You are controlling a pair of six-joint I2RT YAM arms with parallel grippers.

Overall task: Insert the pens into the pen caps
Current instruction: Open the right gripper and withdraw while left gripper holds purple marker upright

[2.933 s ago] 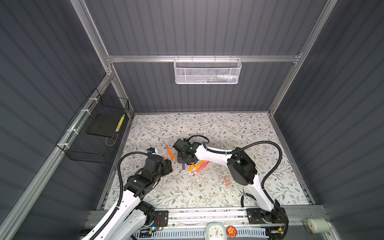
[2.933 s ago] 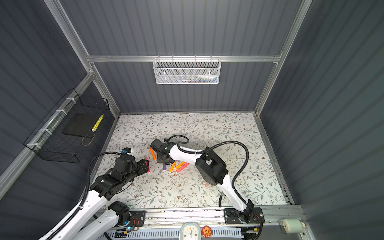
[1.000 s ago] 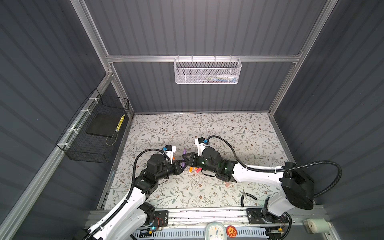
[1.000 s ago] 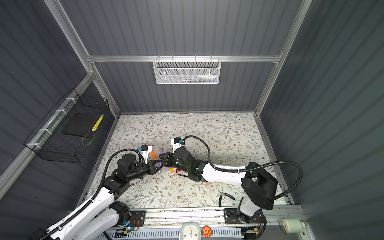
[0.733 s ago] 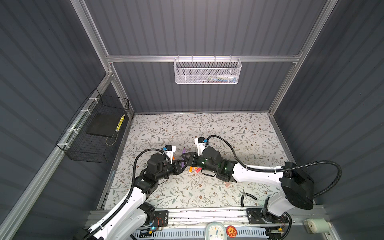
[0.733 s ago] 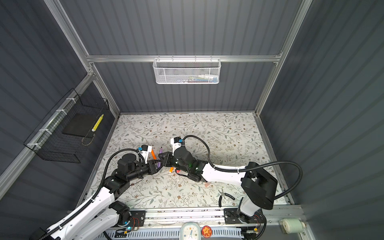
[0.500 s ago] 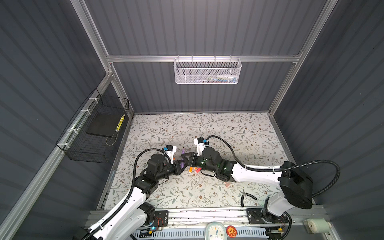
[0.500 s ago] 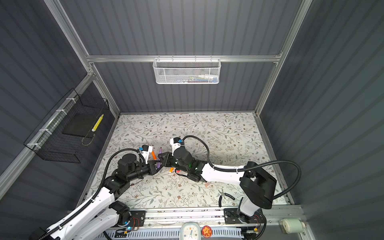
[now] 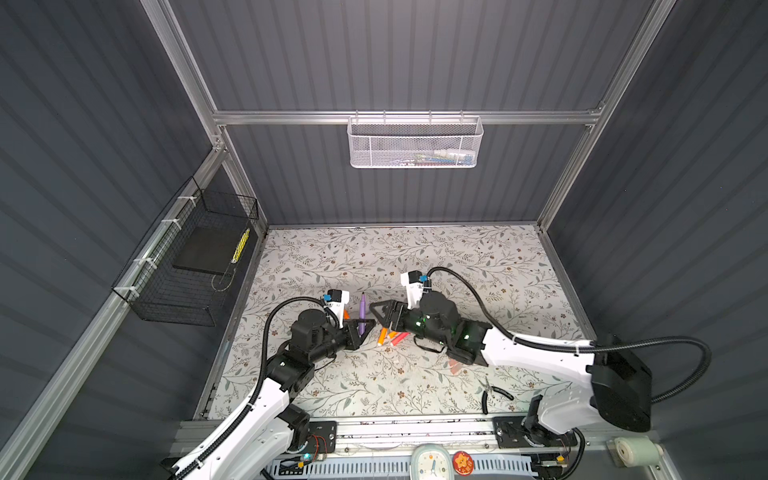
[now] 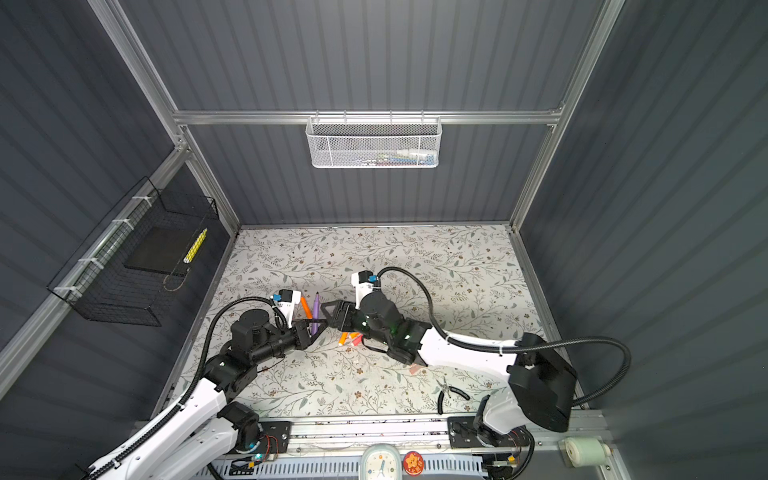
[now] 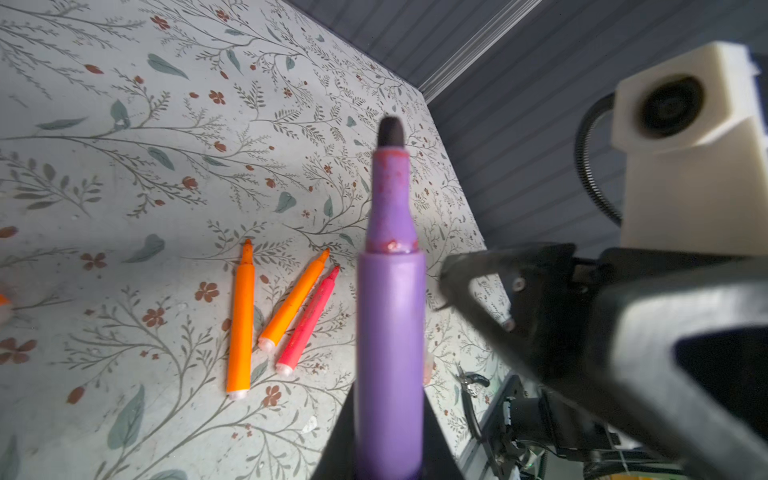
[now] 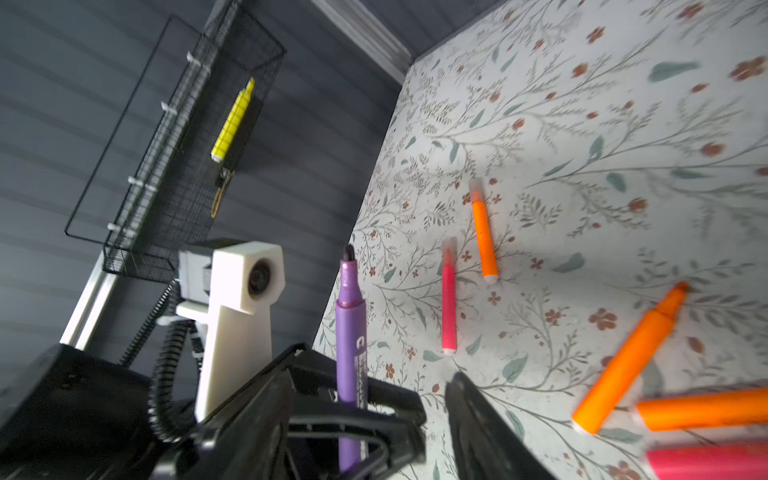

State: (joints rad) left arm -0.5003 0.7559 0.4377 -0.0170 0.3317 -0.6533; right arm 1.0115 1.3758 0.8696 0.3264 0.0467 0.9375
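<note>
Purple pen (image 9: 362, 309) sits clamped by its barrel in my left pincer (image 9: 360, 329), nib end kept clear for a cap, I judge. My right pincer (image 9: 376, 318) hangs just beside it, jaws apart.

Your left arm (image 9: 266, 401) and right arm (image 9: 540, 365) have white shells over the long links and black housings at the joints; a black ribbed hose (image 9: 269, 326) runs along each, much longer on the right; small green lights (image 9: 424, 320) glow on the right arm's black wrist section. Each wrist carries a white boxy camera (image 9: 337, 300) with a round dark lens and a blue plug; the left gripper (image 9: 362, 328) and right gripper (image 9: 379, 315) are matt black, their fingers open triangular frames set with small screws.
</note>
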